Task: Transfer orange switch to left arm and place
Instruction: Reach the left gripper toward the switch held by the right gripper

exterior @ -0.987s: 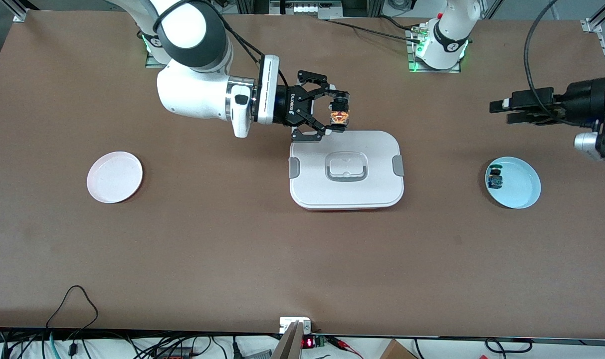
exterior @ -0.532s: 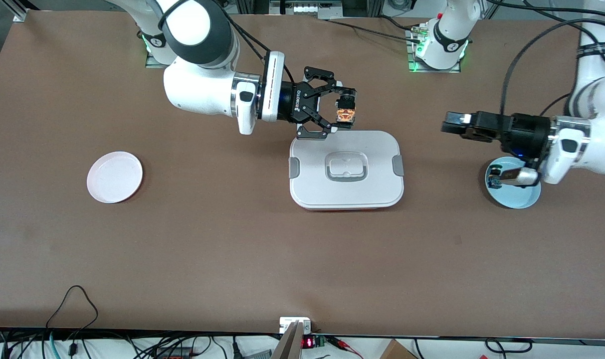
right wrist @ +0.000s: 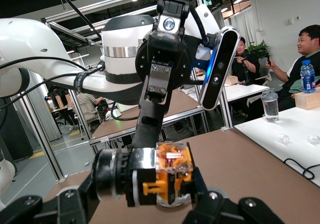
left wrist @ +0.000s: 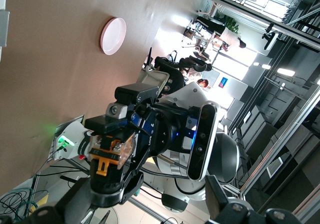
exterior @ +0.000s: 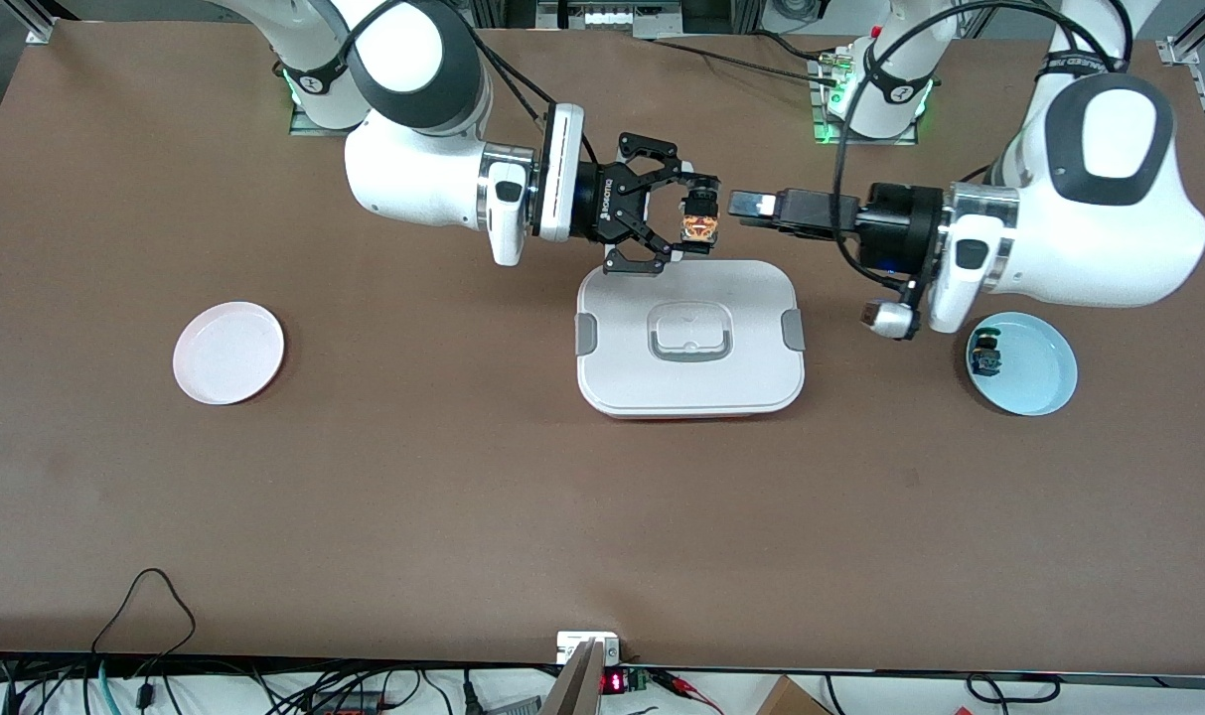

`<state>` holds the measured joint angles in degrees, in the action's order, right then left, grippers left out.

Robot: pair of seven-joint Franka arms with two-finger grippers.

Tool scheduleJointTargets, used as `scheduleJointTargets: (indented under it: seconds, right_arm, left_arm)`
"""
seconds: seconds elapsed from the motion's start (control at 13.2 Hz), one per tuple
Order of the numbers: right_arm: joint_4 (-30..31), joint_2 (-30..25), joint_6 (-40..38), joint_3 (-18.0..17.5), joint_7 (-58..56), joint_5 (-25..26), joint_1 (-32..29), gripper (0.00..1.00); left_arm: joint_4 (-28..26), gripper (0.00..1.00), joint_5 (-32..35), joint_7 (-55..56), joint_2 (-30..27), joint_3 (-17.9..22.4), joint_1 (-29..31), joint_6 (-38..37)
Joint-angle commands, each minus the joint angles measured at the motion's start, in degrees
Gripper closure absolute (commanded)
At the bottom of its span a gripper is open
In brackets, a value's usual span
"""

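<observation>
Upper centre: right gripper pinches the orange switch clear above the box; left gripper arrives, grip unreadable.

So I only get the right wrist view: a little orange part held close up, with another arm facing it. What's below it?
Observer: A box. In the front view the right gripper holds the orange switch in the air by the white box, at its edge toward the robots' bases.
Visitor: How close is the other arm?
Observer: The left gripper is open and level with the switch, just short of it, not touching.
Visitor: Anything else on the table?
Observer: A blue plate toward the left arm's end, with a small dark switch on it.
</observation>
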<state>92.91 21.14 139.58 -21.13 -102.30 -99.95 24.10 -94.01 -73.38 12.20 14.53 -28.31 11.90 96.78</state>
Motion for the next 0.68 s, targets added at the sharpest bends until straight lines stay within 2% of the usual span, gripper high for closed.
scheduleJointTargets:
  seconds: [0.0,0.23,0.38,0.61]
  right_arm:
    - [-1.5,0.7,1.8,0.3,-1.8,-1.6,0.9,1.0]
    - [-1.5,0.7,1.8,0.2,-1.8,-1.6,0.8,1.0]
    - [-1.5,0.6,1.8,0.3,-1.8,-1.6,0.8,1.0]
    - [-1.5,0.6,1.8,0.3,-1.8,-1.6,0.8,1.0]
  left_arm:
    - [-3.5,0.0,-1.2,-1.0,-2.2,-0.3,0.9,0.8]
    - [-5.6,0.0,-1.1,-10.0,-2.2,-0.3,0.9,1.3]
    - [-5.7,0.0,-1.1,-11.2,-2.2,-0.4,0.8,1.8]
    - [-5.7,0.0,-1.1,-11.4,-2.2,-2.8,0.8,3.9]
